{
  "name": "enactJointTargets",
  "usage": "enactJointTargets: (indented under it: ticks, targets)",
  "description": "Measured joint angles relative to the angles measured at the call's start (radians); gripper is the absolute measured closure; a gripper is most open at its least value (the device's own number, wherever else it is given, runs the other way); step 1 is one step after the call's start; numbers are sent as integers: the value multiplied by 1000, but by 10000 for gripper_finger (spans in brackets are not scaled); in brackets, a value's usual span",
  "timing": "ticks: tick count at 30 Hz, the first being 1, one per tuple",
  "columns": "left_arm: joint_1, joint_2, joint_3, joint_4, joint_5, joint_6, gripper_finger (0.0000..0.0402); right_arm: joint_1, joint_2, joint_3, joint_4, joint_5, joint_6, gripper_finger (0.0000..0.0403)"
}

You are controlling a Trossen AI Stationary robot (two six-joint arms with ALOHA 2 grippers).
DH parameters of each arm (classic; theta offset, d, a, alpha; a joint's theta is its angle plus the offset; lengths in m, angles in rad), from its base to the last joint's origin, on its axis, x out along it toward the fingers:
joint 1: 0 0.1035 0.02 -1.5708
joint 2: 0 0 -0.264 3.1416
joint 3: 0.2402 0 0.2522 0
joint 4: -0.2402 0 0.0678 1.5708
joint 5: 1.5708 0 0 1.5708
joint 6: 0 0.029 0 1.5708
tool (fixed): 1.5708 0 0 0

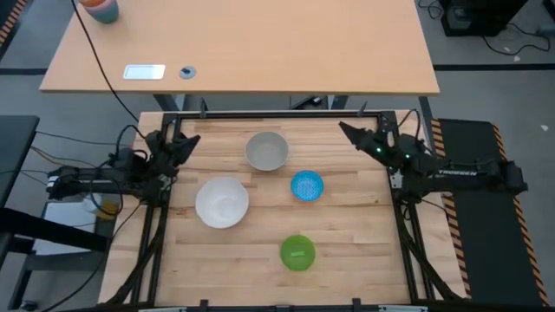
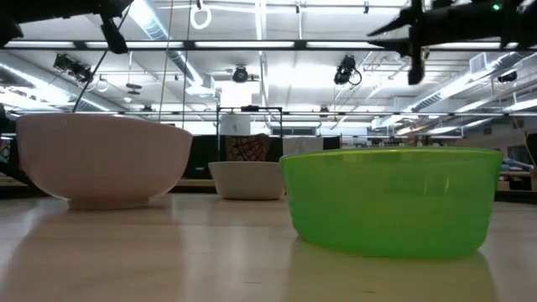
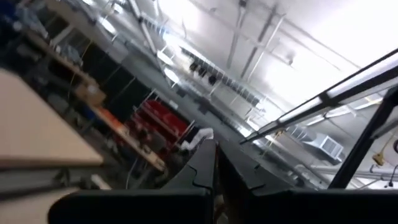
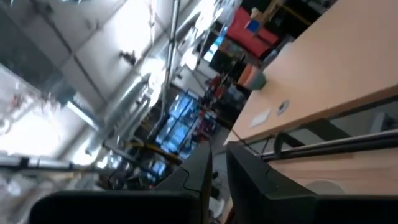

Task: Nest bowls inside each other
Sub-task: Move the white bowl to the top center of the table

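Four bowls stand apart, each on its base, on the wooden table [image 1: 364,234]. The large white bowl [image 1: 222,202] is at centre left and the grey-white bowl [image 1: 266,151] is farther back. The small blue bowl [image 1: 307,185] is right of centre and the green bowl [image 1: 297,252] is nearest the front edge. In the low view the green bowl [image 2: 390,197] is up front, with the white bowl [image 2: 101,159] and the grey-white bowl [image 2: 247,179] behind it. My left gripper [image 1: 192,140] is raised at the far left corner, shut and empty. My right gripper [image 1: 344,130] is raised at the far right corner, part open and empty.
A black frame rail [image 1: 277,113] runs along the table's far edge. Beyond it stands a desk with an orange-and-teal cup [image 1: 98,9], a white card [image 1: 144,72] and a small round object [image 1: 187,72]. Bare wood lies between the bowls.
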Motion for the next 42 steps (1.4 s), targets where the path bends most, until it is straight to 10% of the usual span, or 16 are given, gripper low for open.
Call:
enactJointTargets:
  ticks: [11, 25, 42]
  targets:
    - [1, 112, 0, -154, 2, -162, 379, -23, 289, 258, -72, -155, -241, 333]
    - [1, 127, 0, -411, 161, -436, 379, -123, 364, 300, -175, -341, -225, 220]
    - [95, 394, 473, -1083, 160, -58, 375, -161, 378, 300, -217, -311, -292, 209]
